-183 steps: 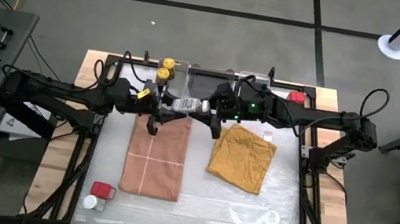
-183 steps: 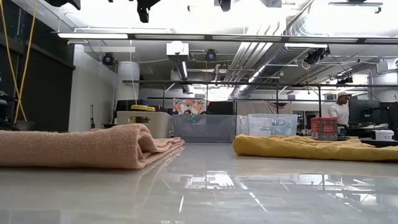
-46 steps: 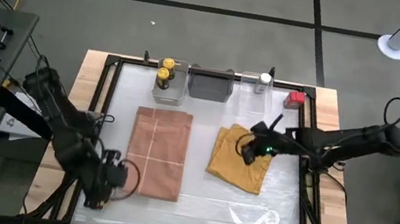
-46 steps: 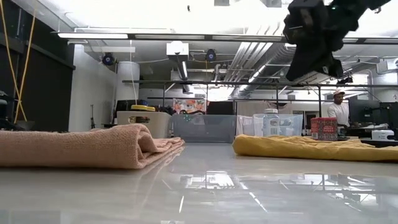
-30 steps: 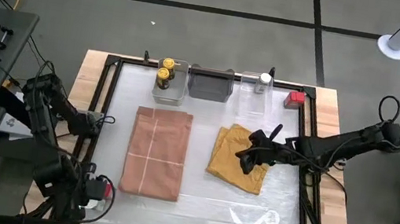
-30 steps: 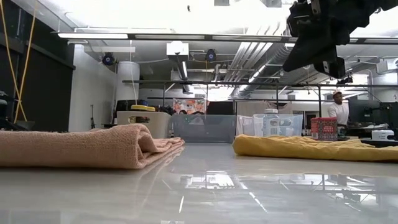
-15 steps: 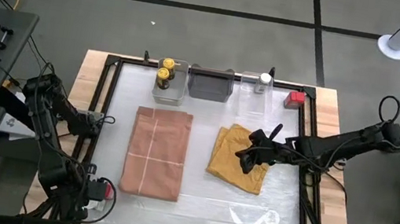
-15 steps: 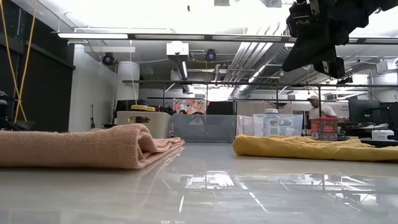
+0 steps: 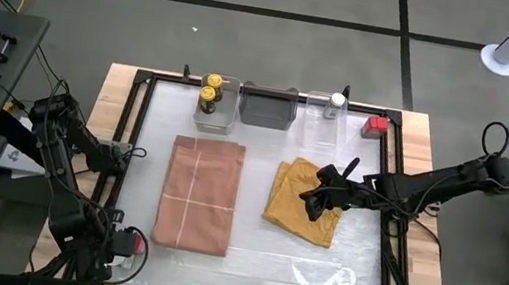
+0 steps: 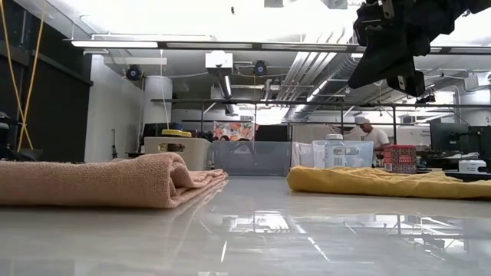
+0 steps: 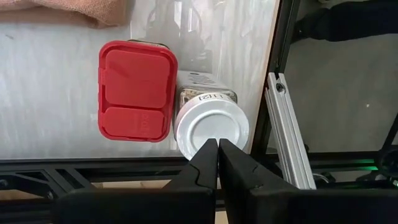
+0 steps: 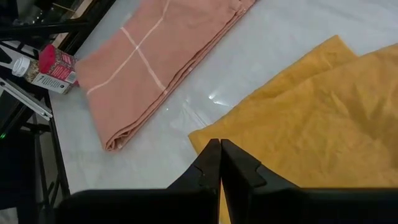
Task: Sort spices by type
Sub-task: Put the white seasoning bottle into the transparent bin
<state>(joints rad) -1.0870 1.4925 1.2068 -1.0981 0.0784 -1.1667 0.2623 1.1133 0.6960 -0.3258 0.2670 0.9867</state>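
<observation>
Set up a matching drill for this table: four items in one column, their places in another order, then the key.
1. pink cloth
2. mustard cloth
3. yellow-lidded jars
4. red tin beside a white-topped shaker

A. near corner, under the left pincer
B. far edge, left tray
C. centre-left of the table
D. under the right pincer

Pairs: 1-C, 2-D, 3-B, 4-A

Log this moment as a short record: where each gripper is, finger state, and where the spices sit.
left gripper: above the near-left corner, fingers shut, holding nothing
below it: red tin and white-topped shaker, side by side
right gripper: over the mustard cloth, fingers shut, empty
far edge: two yellow-lidded jars at left, second shaker, second red tin at right
pink cloth: flat, left of centre
</observation>
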